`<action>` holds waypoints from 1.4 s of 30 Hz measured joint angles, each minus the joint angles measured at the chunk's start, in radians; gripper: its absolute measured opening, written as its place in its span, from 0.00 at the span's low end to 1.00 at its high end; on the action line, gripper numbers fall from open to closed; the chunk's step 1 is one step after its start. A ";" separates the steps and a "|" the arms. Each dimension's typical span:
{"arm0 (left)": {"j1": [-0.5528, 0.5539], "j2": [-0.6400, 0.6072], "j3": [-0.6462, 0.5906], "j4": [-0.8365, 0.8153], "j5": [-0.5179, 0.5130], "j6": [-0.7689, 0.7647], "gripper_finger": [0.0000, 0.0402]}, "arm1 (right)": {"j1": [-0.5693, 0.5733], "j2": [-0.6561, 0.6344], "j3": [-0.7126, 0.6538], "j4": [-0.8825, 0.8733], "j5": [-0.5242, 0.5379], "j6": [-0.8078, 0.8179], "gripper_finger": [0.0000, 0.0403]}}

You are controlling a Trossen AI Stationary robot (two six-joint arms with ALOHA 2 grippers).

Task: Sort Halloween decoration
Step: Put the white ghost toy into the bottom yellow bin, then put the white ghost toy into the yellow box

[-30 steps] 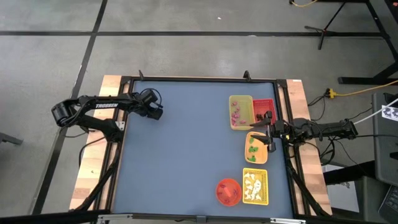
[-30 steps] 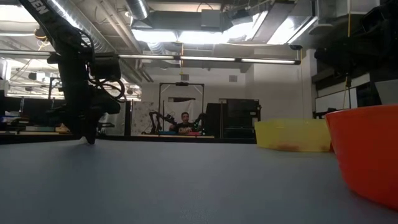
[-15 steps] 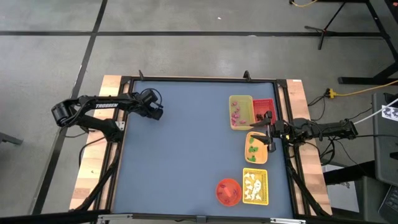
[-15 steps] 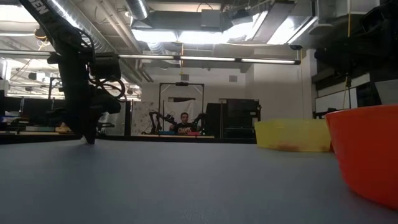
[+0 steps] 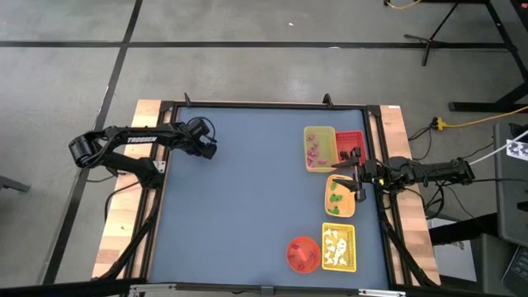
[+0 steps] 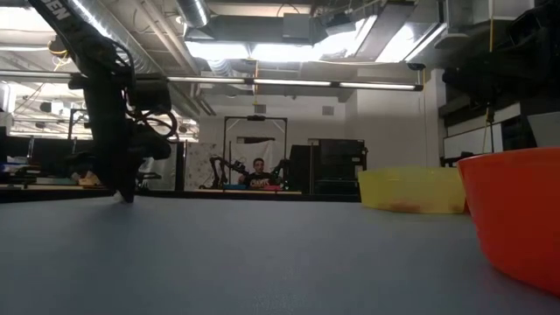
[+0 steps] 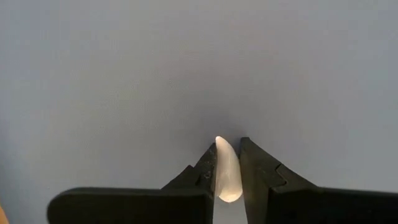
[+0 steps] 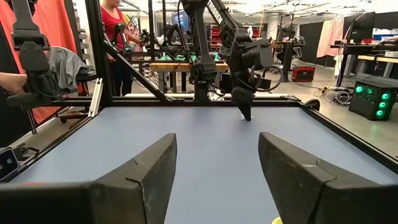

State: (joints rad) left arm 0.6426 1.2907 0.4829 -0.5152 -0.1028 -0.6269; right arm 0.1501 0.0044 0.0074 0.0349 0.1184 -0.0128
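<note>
One white decoration piece [image 7: 227, 169], a pale tapered sliver, stands pinched between the fingers of the left gripper [image 7: 228, 163], its tip poking out past the fingertips toward the blue-grey table [image 7: 186, 68]. The two dark fingers [image 7: 202, 171] press against its sides, closed almost all the way with only the piece between them. In the high view that left gripper [image 5: 206, 147] sits toward ten o'clock on the table [image 5: 239, 198], and in the low view it reaches straight down with its tip at the surface [image 6: 127, 194].

Most of the other decoration is already in trays around two to four o'clock on the table: pink bits [image 5: 313, 153] in a yellow tray [image 5: 318, 132], dark bits [image 5: 345, 153] in a red tray [image 5: 351, 134] just beside it, green bits [image 5: 335, 196] in an orange tray [image 5: 337, 180], and white pieces [image 5: 333, 245] in another yellow tray [image 5: 350, 247]. A round red-orange bowl [image 5: 303, 253] stands just beside that last tray at five o'clock; what lies in it is too small to tell, perhaps nothing.

Right gripper [image 5: 352, 177] hangs over the orange tray at about three o'clock, its fingers [image 8: 143, 177] spread wide apart with nothing between them.

White lettering reading "TROSSEN" [image 5: 142, 139] runs along the left arm. Beyond the table, a person in a red top [image 8: 115, 28] stands among black frames and workbenches.
</note>
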 joint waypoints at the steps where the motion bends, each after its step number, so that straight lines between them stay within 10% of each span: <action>1: 0.000 0.001 0.008 -0.002 0.003 0.000 0.07 | 0.000 0.000 0.000 0.000 0.000 0.000 0.56; 18: -0.092 0.001 0.127 0.096 0.336 -0.085 0.00 | 0.000 0.000 0.000 0.000 0.000 0.000 0.56; 28: -0.200 -0.001 0.128 0.119 0.327 -0.056 0.04 | 0.000 0.000 0.000 0.000 0.000 0.000 0.56; 42: -0.307 -0.001 0.130 0.057 0.112 -0.037 0.40 | 0.000 0.000 0.000 -0.001 -0.007 0.000 0.56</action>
State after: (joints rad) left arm 0.3356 1.2900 0.6125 -0.4579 0.0094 -0.6635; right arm 0.1501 0.0044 0.0074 0.0338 0.1112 -0.0132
